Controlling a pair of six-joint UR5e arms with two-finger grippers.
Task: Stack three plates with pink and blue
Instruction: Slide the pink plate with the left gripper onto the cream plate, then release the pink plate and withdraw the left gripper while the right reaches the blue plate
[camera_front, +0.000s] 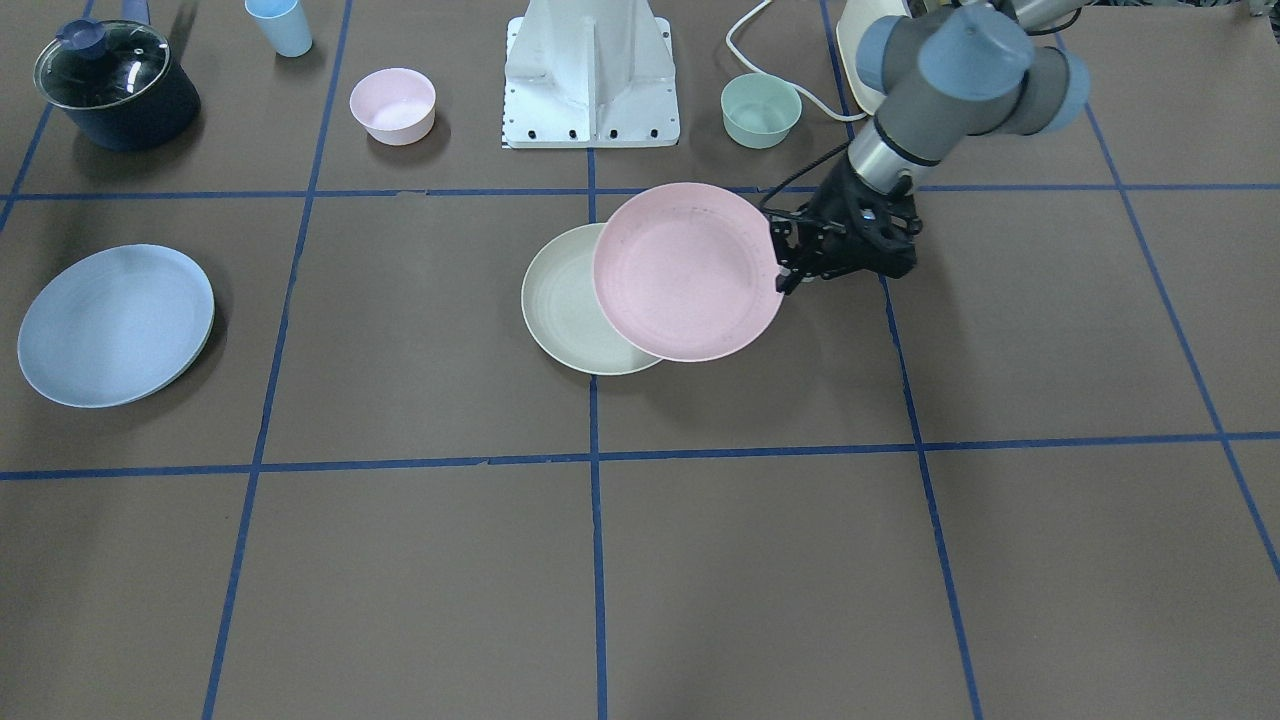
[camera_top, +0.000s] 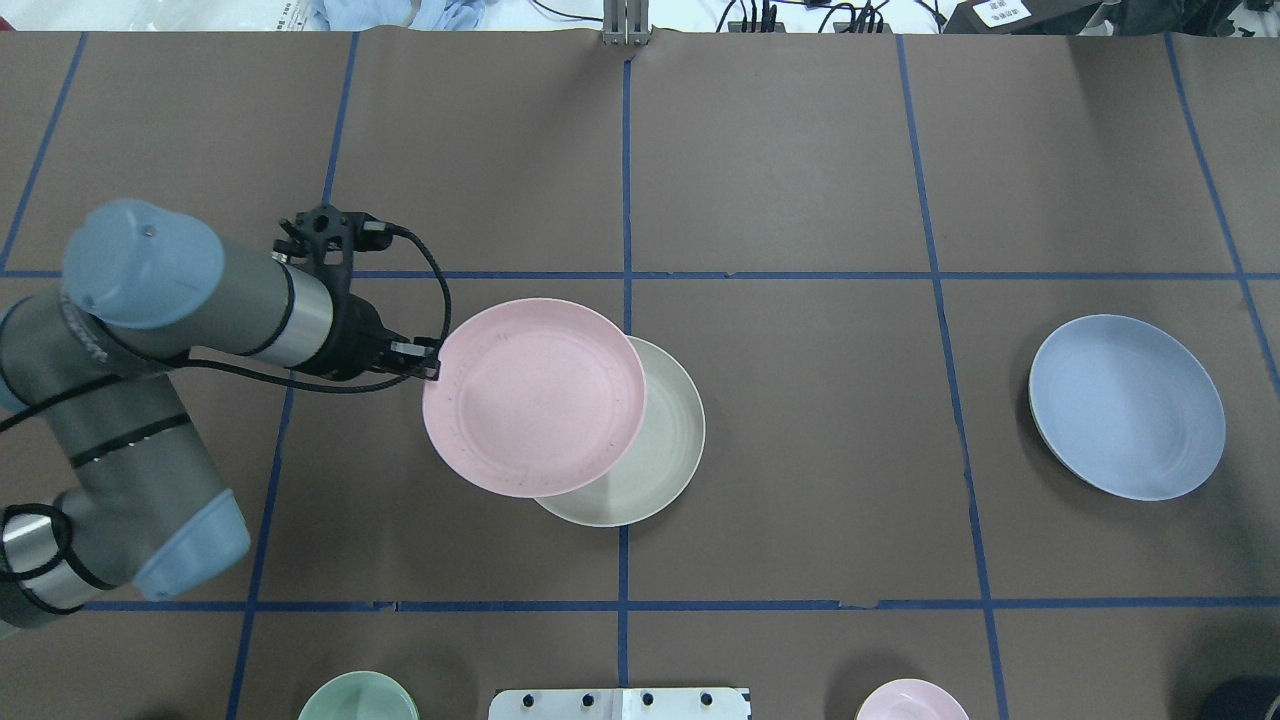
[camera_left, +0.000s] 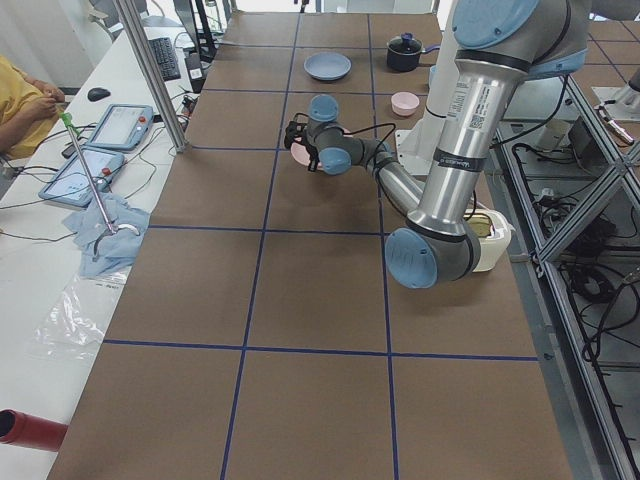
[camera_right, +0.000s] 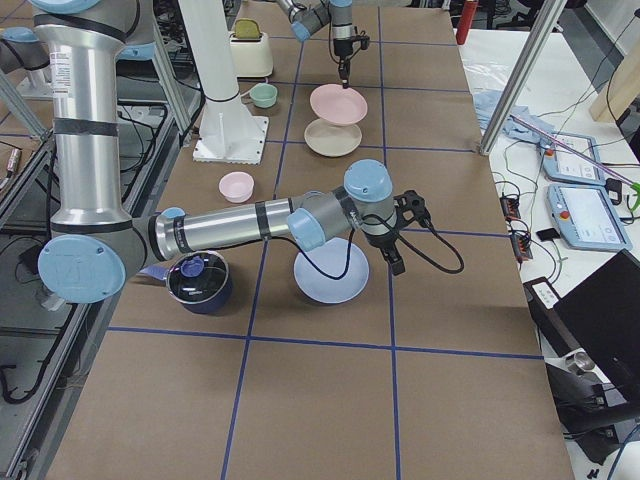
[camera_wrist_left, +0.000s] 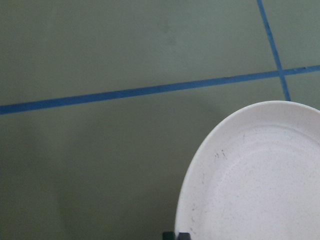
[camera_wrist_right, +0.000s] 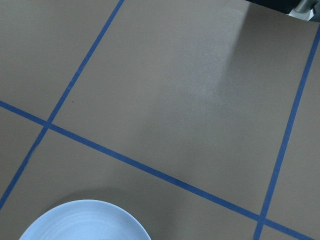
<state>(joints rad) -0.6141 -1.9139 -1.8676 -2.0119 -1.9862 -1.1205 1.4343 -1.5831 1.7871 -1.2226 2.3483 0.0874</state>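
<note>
My left gripper (camera_front: 785, 275) is shut on the rim of the pale pink plate (camera_front: 688, 272) and holds it in the air. The pink plate overlaps the cream-white plate (camera_front: 560, 305), which lies flat at the table's middle. The overhead view shows the same: gripper (camera_top: 432, 362), pink plate (camera_top: 533, 397), cream plate (camera_top: 660, 450). The light blue plate (camera_front: 116, 325) lies alone on my right side (camera_top: 1127, 406). My right gripper (camera_right: 395, 262) shows only in the exterior right view, at the blue plate's (camera_right: 330, 278) edge; I cannot tell if it is open or shut.
Along the robot's side stand a dark pot with a glass lid (camera_front: 115, 85), a blue cup (camera_front: 281, 25), a small pink bowl (camera_front: 393, 105), the white robot base (camera_front: 590, 75) and a small mint-green bowl (camera_front: 761, 110). Blue tape lines cross the brown table.
</note>
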